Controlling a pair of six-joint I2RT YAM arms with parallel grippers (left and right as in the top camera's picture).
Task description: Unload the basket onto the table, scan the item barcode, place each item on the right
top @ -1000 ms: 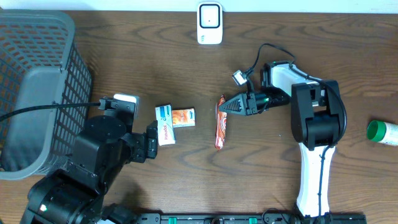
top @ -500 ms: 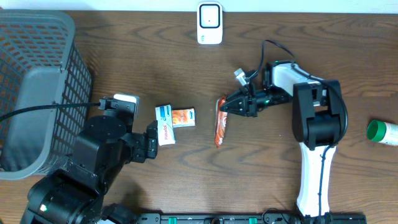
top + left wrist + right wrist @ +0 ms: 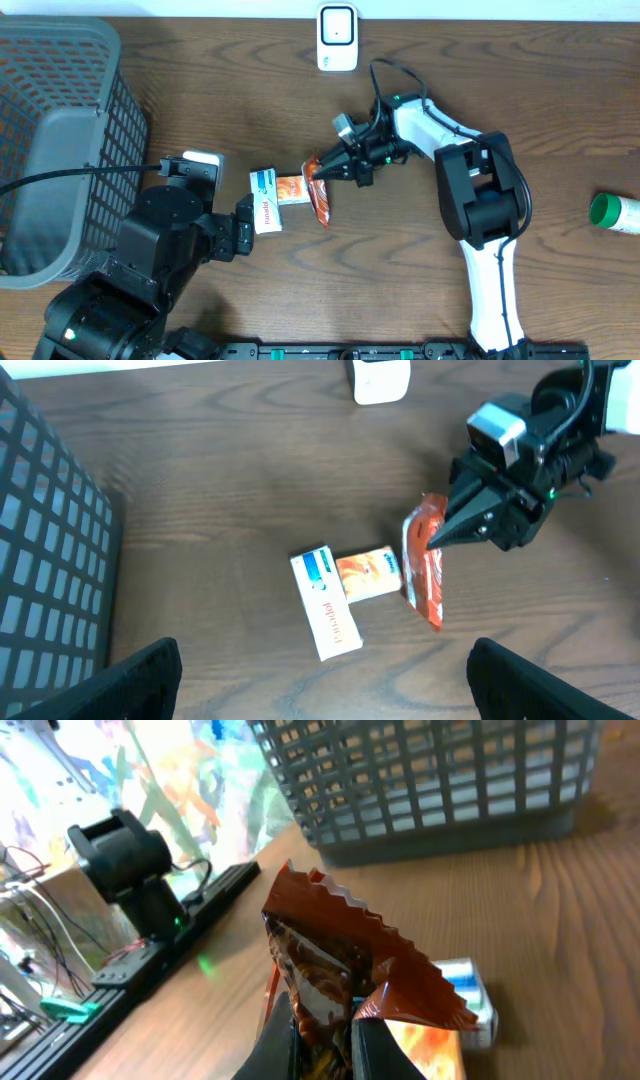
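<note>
The item is a red-orange snack packet [image 3: 321, 200], hanging tilted just right of the small boxes. My right gripper [image 3: 319, 176] is shut on its upper crimped end. In the right wrist view the packet [image 3: 340, 945] is pinched between the two dark fingers [image 3: 280, 1040], with my right gripper [image 3: 322, 1025] at the bottom edge. No barcode shows on it. A white scanner-like device [image 3: 337, 37] stands at the table's far edge. My left gripper [image 3: 330, 695] is open over bare wood, short of the boxes, with nothing between its fingers.
A white box [image 3: 266, 206] and an orange box [image 3: 294, 188] lie together left of the packet. A grey mesh basket [image 3: 60, 150] fills the left side. A green-capped bottle [image 3: 612, 212] lies at the right edge.
My right gripper has shut on the packet's end and carried it left toward the boxes. The left arm has not moved.
</note>
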